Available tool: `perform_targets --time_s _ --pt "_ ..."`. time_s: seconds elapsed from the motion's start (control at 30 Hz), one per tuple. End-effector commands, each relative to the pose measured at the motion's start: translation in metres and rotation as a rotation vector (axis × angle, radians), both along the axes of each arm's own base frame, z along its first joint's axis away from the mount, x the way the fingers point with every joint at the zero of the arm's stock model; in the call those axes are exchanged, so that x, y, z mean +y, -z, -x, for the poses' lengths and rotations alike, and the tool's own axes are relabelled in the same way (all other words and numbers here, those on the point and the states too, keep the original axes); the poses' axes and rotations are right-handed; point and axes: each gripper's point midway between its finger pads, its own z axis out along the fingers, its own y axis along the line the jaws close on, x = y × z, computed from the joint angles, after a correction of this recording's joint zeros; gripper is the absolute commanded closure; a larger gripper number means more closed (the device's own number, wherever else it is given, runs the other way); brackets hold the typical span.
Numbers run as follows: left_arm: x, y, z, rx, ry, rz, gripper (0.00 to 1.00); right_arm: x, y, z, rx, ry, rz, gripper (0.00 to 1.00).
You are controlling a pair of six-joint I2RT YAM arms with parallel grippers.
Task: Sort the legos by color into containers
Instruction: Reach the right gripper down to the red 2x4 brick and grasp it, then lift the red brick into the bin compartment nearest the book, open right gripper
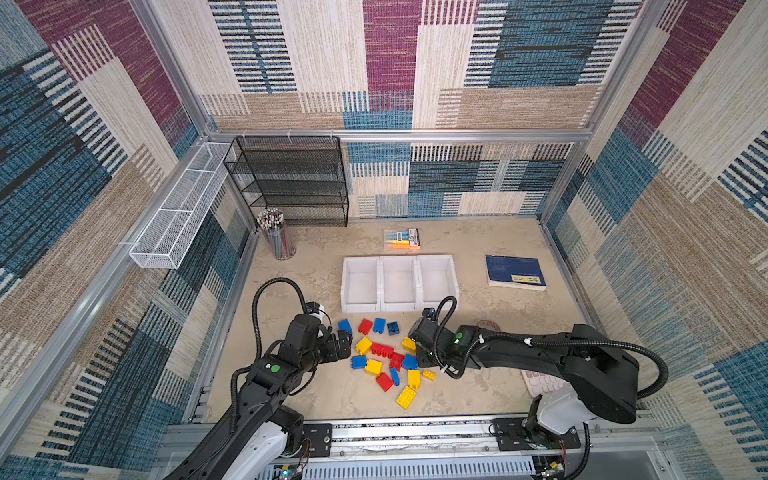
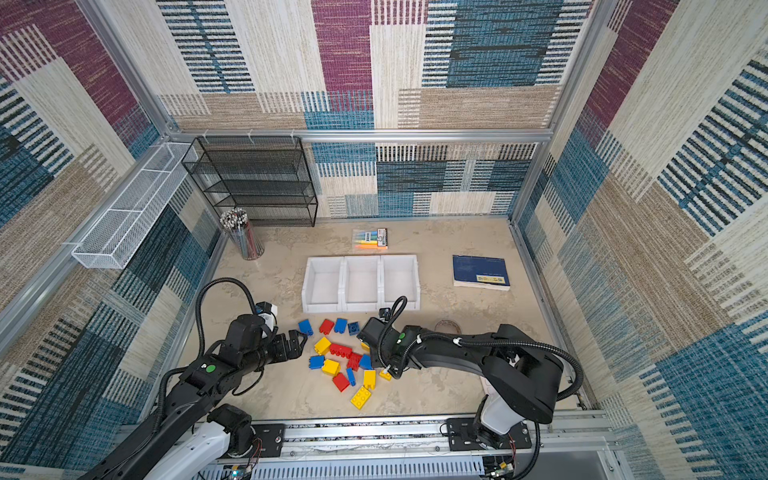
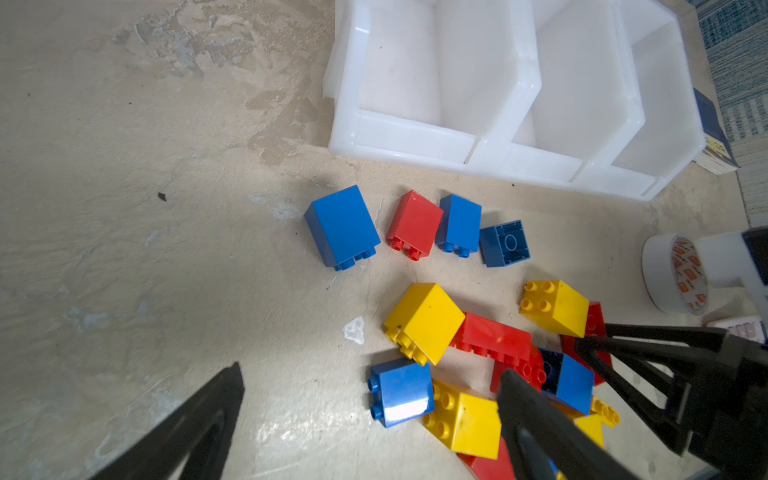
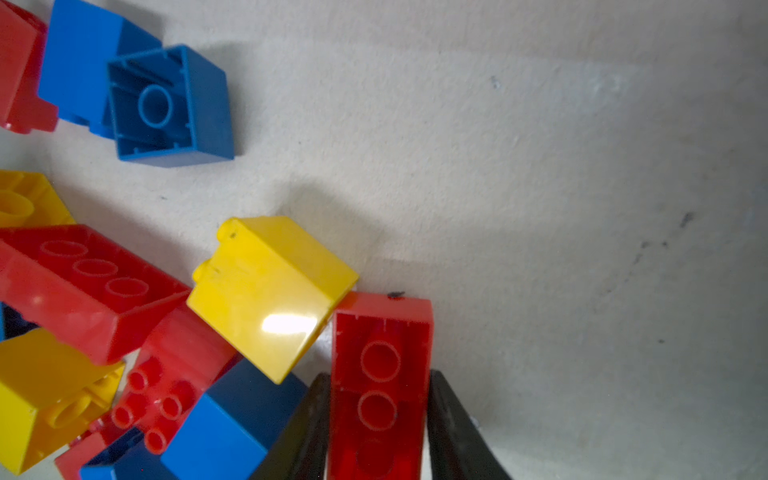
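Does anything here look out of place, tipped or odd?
Nothing damaged. The legos lie jumbled, some overlapping; one blue brick lies hollow side up, and the red brick in the right hand shows its underside too.

You get no legible text: blue book (image 1: 515, 270) yellow label, tape roll (image 3: 681, 276) orange print, highlighter pack (image 1: 402, 239) all blurred.

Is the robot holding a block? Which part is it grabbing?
The right gripper pinches a red brick by its two long sides, near one end. The left gripper holds nothing.
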Motion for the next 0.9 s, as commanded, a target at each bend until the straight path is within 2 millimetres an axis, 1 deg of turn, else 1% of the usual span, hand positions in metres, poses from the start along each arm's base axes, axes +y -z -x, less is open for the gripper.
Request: perform_targets --time_s 0.0,0.13,0.23,0.3,0.33,0.43,0.53,0.6,0.7,0.8,0.87 --pt "-0.001 0.002 0.001 0.009 -0.008 0.014 0.02 0.0 -0.001 -0.003 -0.019 0.018 -0.008 0.64" --pt "-0.001 0.001 0.002 0.006 -0.011 0.019 0.02 -0.004 -0.003 -0.002 -0.025 0.029 -0.005 0.68" --pt "0.001 0.001 0.001 0.002 -0.015 0.014 0.02 -0.008 -0.007 -0.004 -0.037 0.037 0.007 0.7" --pt "0.002 0.002 0.002 0.004 -0.02 0.008 0.02 -0.01 -0.016 -0.006 -0.059 0.02 0.016 0.7" --pt "0.002 0.002 0.002 0.005 -0.02 0.008 0.02 -0.014 -0.022 -0.008 -0.079 0.017 0.032 0.7" --pt "0.002 0.002 0.002 0.005 -0.02 0.008 0.02 -0.022 -0.044 -0.024 -0.138 0.017 0.039 0.69" --pt "0.002 0.001 0.002 0.003 -0.018 0.009 0.02 -0.034 -0.071 -0.051 -0.216 0.033 0.009 0.7" --pt "0.002 0.002 0.002 0.006 -0.018 0.01 0.02 -0.042 -0.089 -0.075 -0.276 0.051 -0.014 0.69" --pt "0.002 0.007 0.004 0.019 -0.025 0.01 0.02 -0.052 -0.11 -0.11 -0.354 0.071 -0.028 0.69" --pt "0.0 0.007 0.004 0.026 -0.017 0.016 0.02 -0.052 -0.121 -0.144 -0.401 0.068 -0.043 0.69" --pt "-0.001 0.006 0.004 0.029 -0.011 0.02 0.02 -0.05 -0.118 -0.162 -0.404 0.062 -0.033 0.69"
